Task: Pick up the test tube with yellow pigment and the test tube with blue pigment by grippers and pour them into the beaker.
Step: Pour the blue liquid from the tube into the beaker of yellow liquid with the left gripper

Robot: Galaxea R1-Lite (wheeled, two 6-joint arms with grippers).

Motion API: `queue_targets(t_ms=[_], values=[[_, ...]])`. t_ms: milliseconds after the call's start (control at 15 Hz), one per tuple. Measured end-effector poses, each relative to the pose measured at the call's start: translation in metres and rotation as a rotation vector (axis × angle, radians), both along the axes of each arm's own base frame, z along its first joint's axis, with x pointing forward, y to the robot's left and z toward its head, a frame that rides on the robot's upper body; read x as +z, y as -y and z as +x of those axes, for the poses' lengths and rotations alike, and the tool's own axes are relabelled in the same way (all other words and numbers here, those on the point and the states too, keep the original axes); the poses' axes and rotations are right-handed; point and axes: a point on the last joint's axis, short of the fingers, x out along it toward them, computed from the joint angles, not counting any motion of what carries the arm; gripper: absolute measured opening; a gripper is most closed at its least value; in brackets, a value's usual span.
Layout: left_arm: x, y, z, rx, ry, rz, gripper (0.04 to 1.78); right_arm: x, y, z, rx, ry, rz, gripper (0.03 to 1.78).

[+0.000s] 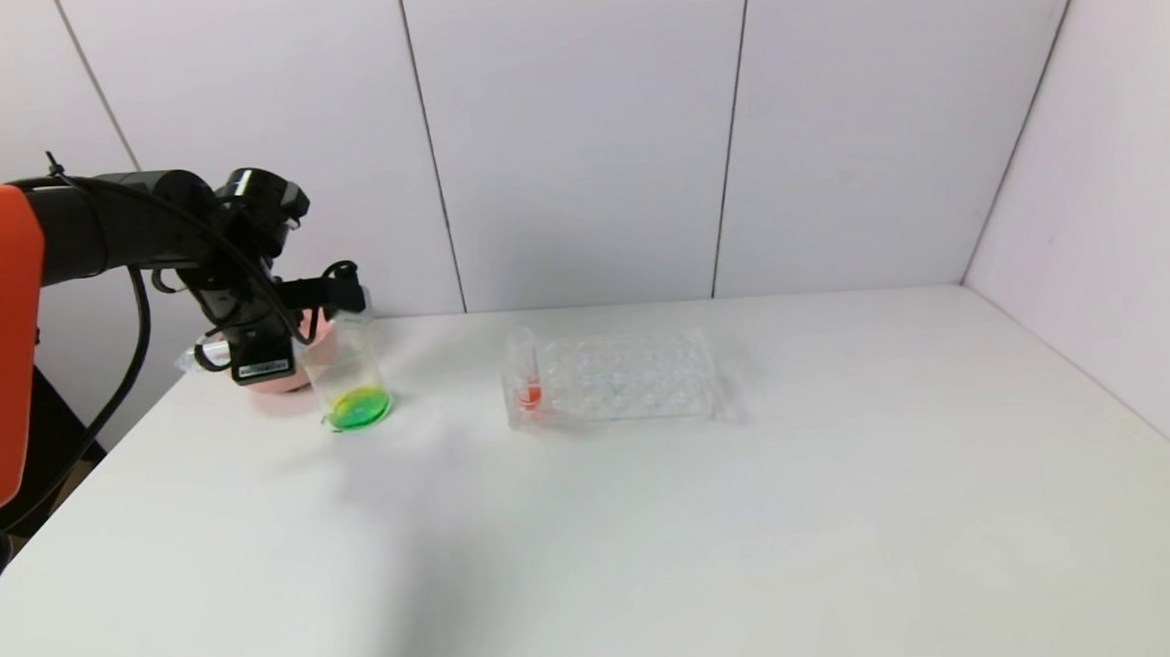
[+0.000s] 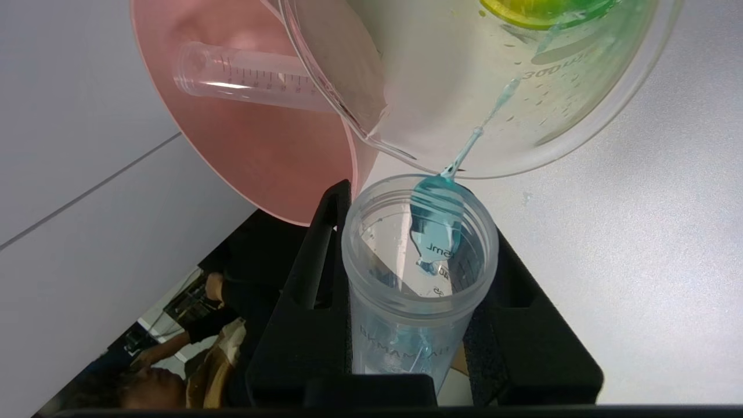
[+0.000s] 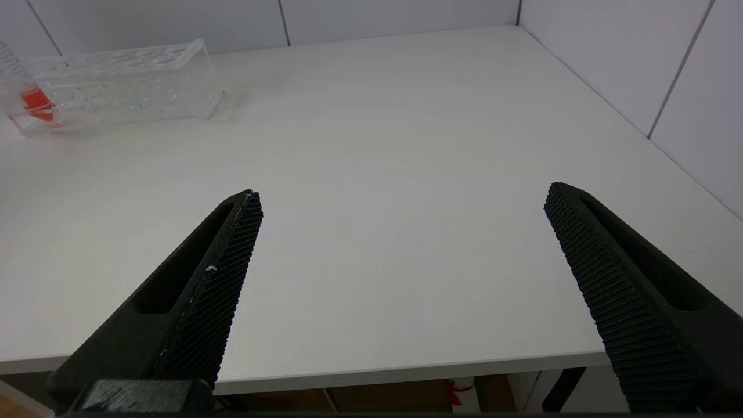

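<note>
- The test tube with blue pigment is tipped mouth-first over the rim of the beaker; the left wrist view shows a thin blue thread of liquid running from the tube's lip into the beaker.
- The beaker stands on the bench at its far left. Liquid at its bottom reads green with a yellow edge, which suggests the yellow pigment is already in.
- The left gripper is closed on the blue tube, one black finger pressed on either side of its body, mouth end clear of the fingers.
- A pink bowl sits just behind the beaker, touching or nearly so. An empty graduated tube lies in it, probably the spent yellow one.
- The tube rack stands mid-bench, well apart, with only a red-tipped tube in it.
- The right gripper hangs idle over the near right bench, fingers spread wide, nothing held.
- Judgement: the second pour is under way and nearly done; blue residue clings inside the tube.
- Next move calls for holding the tilt until the thread stops, then righting the tube without knocking the rim.
</note>
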Motion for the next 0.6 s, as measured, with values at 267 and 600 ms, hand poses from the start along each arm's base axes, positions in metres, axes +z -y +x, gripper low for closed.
queue_targets(t_ms=[267, 600], values=[[0.0001, 0.0003, -0.0001, 0.004, -0.001, 0.013, 0.53, 0.0000, 0.0000, 0.0000, 0.000, 0.000, 0.000, 1.77], [0.0005, 0.0030, -0.0001, 0.008, 0.003, 0.030, 0.53, 0.0000, 0.0000, 0.0000, 0.000, 0.000, 0.000, 1.77]])
